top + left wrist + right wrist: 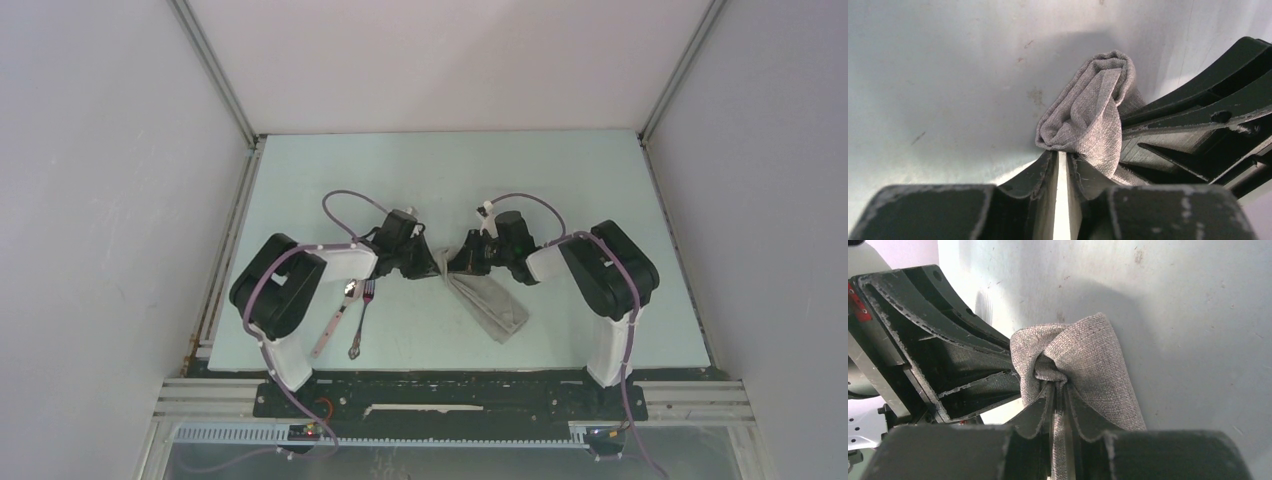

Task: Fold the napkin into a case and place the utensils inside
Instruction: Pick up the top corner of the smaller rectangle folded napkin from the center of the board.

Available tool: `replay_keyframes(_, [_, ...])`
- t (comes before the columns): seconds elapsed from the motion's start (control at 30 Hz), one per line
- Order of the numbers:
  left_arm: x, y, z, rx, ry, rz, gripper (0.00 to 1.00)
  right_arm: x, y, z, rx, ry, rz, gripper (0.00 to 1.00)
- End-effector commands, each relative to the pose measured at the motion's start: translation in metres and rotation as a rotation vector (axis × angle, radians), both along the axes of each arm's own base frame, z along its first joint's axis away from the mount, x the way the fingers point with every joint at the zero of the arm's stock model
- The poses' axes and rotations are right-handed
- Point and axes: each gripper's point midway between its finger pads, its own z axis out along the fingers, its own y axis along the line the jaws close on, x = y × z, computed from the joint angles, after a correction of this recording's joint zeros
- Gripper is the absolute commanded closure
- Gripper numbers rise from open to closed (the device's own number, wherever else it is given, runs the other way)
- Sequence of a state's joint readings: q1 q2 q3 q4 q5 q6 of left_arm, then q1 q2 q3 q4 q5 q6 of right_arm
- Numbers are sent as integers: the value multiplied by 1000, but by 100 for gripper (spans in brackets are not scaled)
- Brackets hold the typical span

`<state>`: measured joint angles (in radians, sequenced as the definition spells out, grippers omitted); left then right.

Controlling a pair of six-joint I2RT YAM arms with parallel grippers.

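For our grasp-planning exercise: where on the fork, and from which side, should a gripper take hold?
Probably the handle's near half, from straight above, fingers spanning its narrow width. The fork lies flat, tines pointing away; the spoon crowds its tine end on the left but diverges toward the near end.

Top camera looked steeply down from high over the near edge, taking in the whole table (440, 170); both wrist cameras sat very close, angled down from opposite sides at the bunched napkin (490, 305), shared by all three views.

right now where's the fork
In the top view the fork lies on the table at near left, just right of the spoon, left of the napkin.
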<state>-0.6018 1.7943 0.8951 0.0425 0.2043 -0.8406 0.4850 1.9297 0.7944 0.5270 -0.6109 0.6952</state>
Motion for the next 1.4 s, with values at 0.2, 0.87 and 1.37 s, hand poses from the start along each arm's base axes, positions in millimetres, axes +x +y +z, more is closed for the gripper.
replay_keyframes(0.2, [-15,16,49,5,-117,-55,60,-13,-3,-4,17,70,18,69])
replay_keyframes(0.87, [-14,13,23,-6,-53,-12,77,-1,-21,35,230,99,-41,58])
replay_keyframes(1.37, [-15,10,12,-13,-31,-20,78,11,-10,14,255,151,-38,83])
